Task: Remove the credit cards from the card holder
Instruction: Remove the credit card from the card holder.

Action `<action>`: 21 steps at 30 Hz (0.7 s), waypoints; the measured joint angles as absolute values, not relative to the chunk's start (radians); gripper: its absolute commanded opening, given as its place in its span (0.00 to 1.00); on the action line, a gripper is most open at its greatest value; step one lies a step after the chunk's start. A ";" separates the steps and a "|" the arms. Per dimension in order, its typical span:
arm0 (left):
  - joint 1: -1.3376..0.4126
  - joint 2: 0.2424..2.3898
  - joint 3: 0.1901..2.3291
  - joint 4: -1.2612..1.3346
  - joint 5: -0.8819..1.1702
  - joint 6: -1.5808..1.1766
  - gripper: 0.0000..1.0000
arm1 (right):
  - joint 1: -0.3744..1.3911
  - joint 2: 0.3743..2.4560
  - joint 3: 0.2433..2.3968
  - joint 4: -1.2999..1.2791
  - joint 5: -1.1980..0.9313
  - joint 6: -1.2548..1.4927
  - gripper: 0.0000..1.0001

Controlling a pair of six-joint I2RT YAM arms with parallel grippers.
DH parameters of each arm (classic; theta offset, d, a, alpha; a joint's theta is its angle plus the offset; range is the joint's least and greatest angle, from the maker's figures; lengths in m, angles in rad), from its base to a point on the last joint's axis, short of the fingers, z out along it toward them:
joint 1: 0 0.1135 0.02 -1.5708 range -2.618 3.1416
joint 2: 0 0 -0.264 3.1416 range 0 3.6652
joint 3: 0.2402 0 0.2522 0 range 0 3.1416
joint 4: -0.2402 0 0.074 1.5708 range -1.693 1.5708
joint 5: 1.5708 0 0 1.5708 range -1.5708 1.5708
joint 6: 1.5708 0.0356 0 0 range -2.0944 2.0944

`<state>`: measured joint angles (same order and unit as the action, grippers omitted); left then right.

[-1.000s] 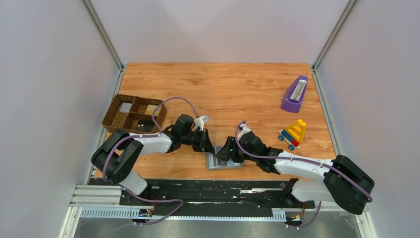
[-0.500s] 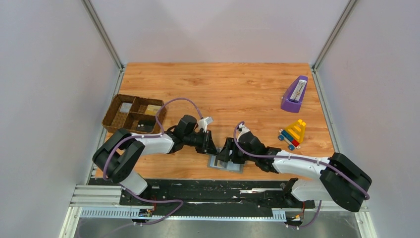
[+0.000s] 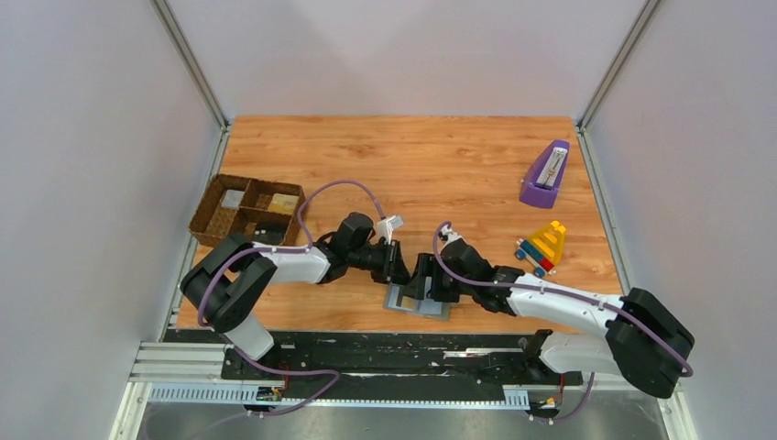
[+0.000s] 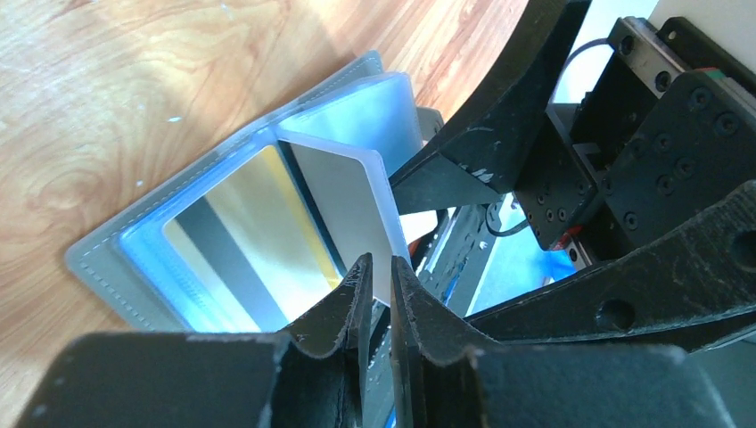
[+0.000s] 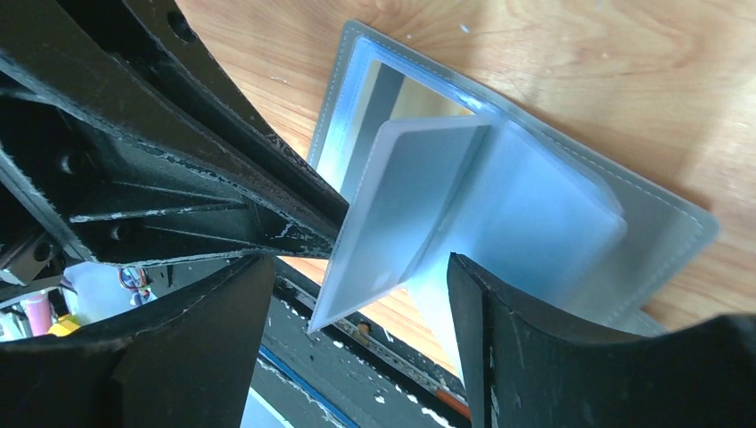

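Fingers first: the left fingers (image 4: 348, 308) stand almost closed, their tips at the lower corner of a clear plastic sleeve (image 4: 343, 205) that tilts up out of the card holder (image 4: 98, 259). The right fingers (image 5: 535, 357) are spread wide on either side of that raised sleeve and grip nothing; in the right wrist view the sleeve's free edge hangs between them, and one left finger lies against its left edge.

Beneath the raised sleeve the holder lies open and flat on the worktop (image 3: 412, 165), pale blue-grey inside with a stitched grey border. A gold card (image 4: 250, 223) sits in the pocket at centre left of the left wrist view, crossed by a dark stripe. No print or brand can be read on the card.

In the top view the holder is at lower centre of the frame, close to the worktop's near edge, with the black rail (image 3: 385, 353) just below it. Both arms meet over it from left and right. Bare wood spreads across the upper middle of the frame. A woven tray (image 3: 203, 213) sits at the left edge, a purple object (image 3: 544, 174) at upper right and a block toy (image 3: 542, 246) below it, all well apart from the holder.
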<state>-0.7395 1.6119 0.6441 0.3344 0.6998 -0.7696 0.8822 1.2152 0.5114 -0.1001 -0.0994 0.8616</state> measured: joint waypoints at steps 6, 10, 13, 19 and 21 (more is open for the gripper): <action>-0.774 1.637 0.675 0.335 0.706 -0.782 0.21 | 0.879 1.089 0.512 -0.217 -0.061 0.857 0.69; -0.807 1.665 0.688 0.358 0.717 -0.799 0.21 | 0.875 0.995 0.512 -0.276 -0.040 0.851 0.65; -0.823 1.690 0.696 0.371 0.723 -0.809 0.21 | 0.873 0.938 0.512 -0.307 -0.027 0.849 0.57; -0.825 1.696 0.706 0.344 0.707 -0.799 0.20 | 0.873 0.895 0.512 -0.329 -0.017 0.843 0.48; -0.825 1.688 0.713 0.314 0.685 -0.786 0.21 | 0.873 0.900 0.512 -0.335 -0.017 0.842 0.45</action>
<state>-0.8249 1.6878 0.7128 0.3138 0.6849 -0.7864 0.8734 0.8997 0.5117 -0.3347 -0.0170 0.8421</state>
